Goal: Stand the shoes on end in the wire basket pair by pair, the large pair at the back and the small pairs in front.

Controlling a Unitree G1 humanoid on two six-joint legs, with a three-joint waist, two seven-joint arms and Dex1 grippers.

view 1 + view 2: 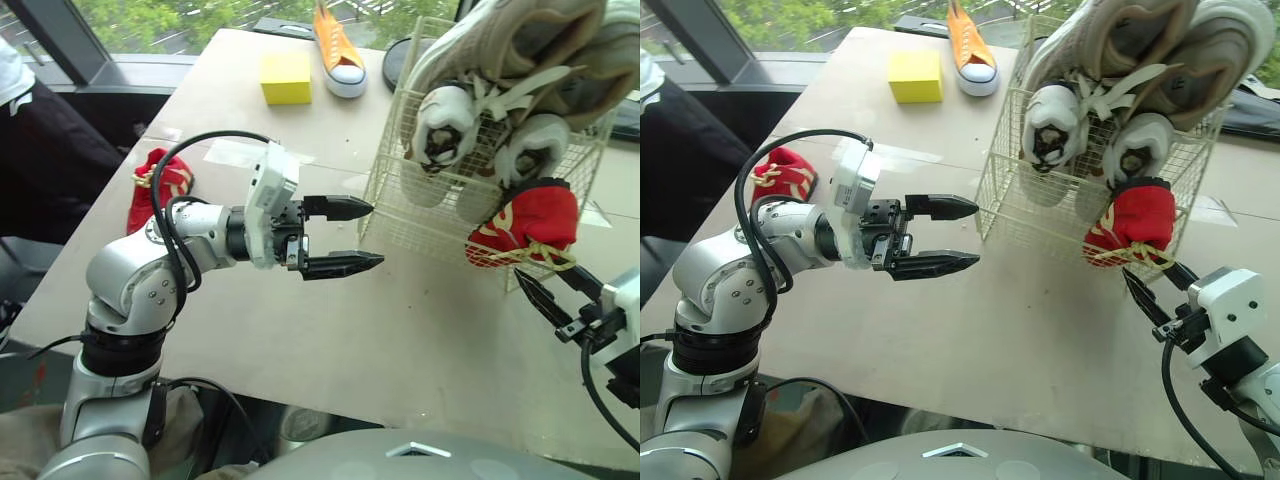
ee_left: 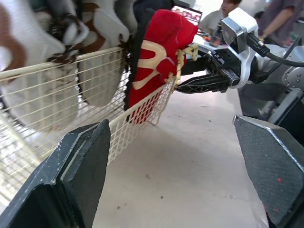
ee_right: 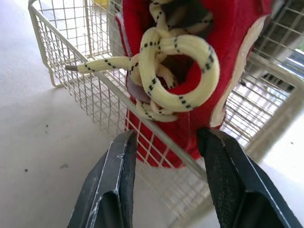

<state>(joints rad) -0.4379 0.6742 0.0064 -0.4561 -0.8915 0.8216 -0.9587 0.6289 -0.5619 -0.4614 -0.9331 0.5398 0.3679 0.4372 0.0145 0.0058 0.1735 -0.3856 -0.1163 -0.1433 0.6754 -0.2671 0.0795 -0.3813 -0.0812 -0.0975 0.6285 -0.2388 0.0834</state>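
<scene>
The cream wire basket (image 1: 400, 215) stands on the table at the right. A large beige pair (image 1: 520, 45) stands on end at its back, with a small white pair (image 1: 440, 125) in front of it. A small red shoe (image 1: 530, 225) with yellow laces stands inside the basket at its front right. My right gripper (image 3: 166, 137) comes from below, its fingers part open just in front of that shoe. My left gripper (image 1: 376, 234) is open and empty, just left of the basket's front. A second red shoe (image 1: 160, 185) lies on the table at the far left.
An orange sneaker (image 1: 338, 50) and a yellow block (image 1: 286, 77) lie at the table's far end, next to a dark round object (image 1: 398, 60). A person (image 1: 20, 100) sits beyond the left edge. Bare tabletop (image 1: 400, 330) stretches in front of the basket.
</scene>
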